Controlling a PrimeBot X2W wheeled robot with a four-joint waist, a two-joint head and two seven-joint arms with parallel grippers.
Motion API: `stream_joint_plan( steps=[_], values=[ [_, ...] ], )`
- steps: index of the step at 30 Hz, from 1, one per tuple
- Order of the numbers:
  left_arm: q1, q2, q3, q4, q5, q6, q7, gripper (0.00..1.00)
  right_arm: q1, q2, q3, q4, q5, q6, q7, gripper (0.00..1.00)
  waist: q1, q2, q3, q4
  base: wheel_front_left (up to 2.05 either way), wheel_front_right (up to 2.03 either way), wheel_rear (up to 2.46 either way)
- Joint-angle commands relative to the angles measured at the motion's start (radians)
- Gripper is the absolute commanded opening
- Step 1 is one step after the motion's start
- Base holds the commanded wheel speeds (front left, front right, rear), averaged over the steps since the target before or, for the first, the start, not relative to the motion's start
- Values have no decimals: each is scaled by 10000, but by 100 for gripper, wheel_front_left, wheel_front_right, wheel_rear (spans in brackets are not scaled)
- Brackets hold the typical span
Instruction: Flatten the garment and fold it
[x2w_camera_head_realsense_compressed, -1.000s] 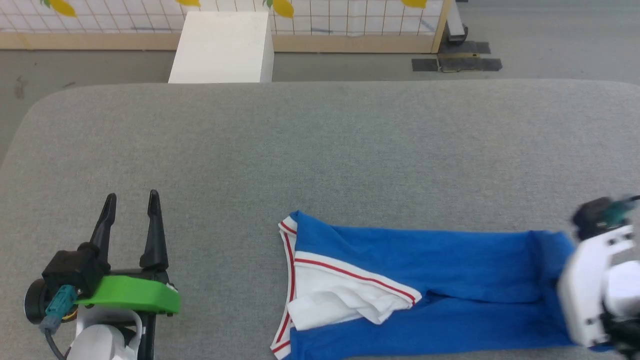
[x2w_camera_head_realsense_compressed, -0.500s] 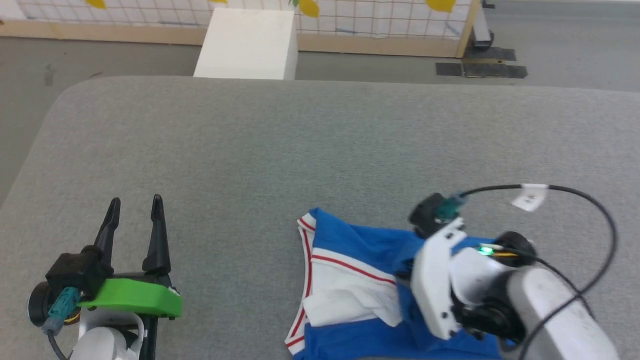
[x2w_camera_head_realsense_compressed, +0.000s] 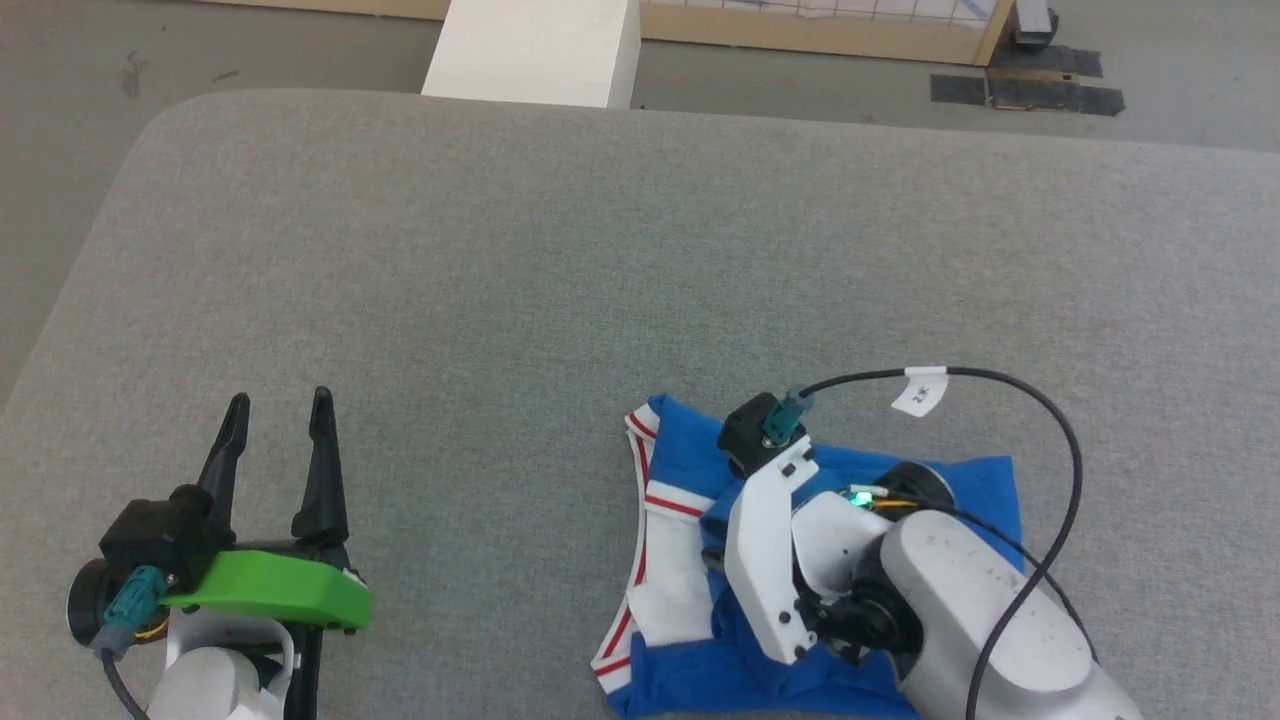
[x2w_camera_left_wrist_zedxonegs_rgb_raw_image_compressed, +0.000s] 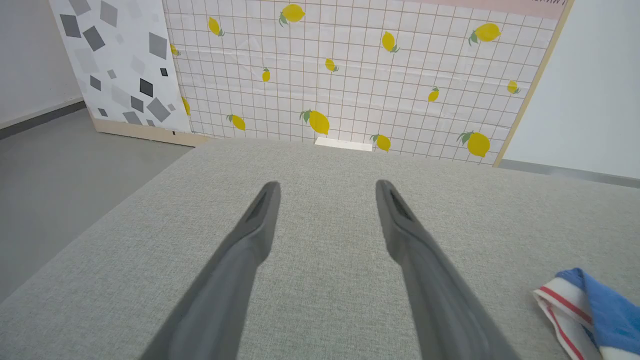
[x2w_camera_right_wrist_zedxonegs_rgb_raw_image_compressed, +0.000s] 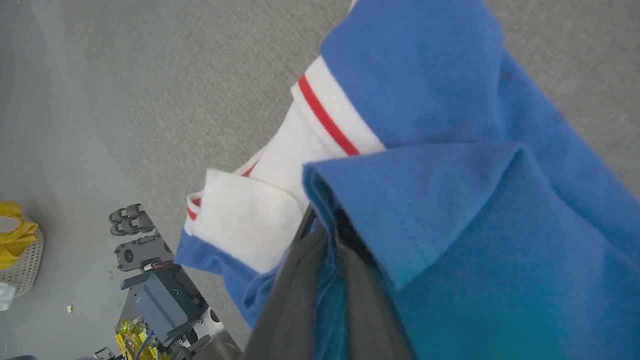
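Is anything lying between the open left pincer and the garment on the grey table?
Nothing visible. Just bare table separates the left pincer from the garment, whose striped edge faces it. The right pincer is shut on blue fabric.

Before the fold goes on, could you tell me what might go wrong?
The right jaws are shut on the garment at its hem above the white sleeve; the layers look bunched, so releasing now could set a crooked fold. Its corner lies near the table edge in the right wrist view; dragging may pull it off.
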Motion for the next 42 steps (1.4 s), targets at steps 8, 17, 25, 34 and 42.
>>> stream_joint_plan(
  steps=[8, 17, 25, 34, 42],
  values=[
    [-304, -135, 4, 164, -4, -139, -44, 100, -799, 398, 1235, 577, 686, -13, -1327, 100, 0, 0, 77, 38, 0, 0, 0],
    [-164, -58, 243, 82, 119, -89, -45, 100, -1849, 231, 1966, -713, 1391, -13, -2907, 100, 0, 0, -419, -424, 0, 0, 0],
    [262, 38, 437, -240, 261, 31, -45, 100, -288, -1163, -1755, -1694, -590, -13, -2899, 100, 0, 0, -750, -1053, 0, 0, 0],
    [384, 0, 279, -347, 267, 24, -44, 100, 3226, -1153, -4281, -2950, -1797, -13, -1112, 100, 0, 0, -647, -1161, 0, 0, 0],
    [171, 3, 118, -290, 248, -15, -37, 100, 3414, -755, -4219, -2021, -2109, -13, -1014, 100, 0, 0, -425, -994, 0, 0, 0]
  ],
)
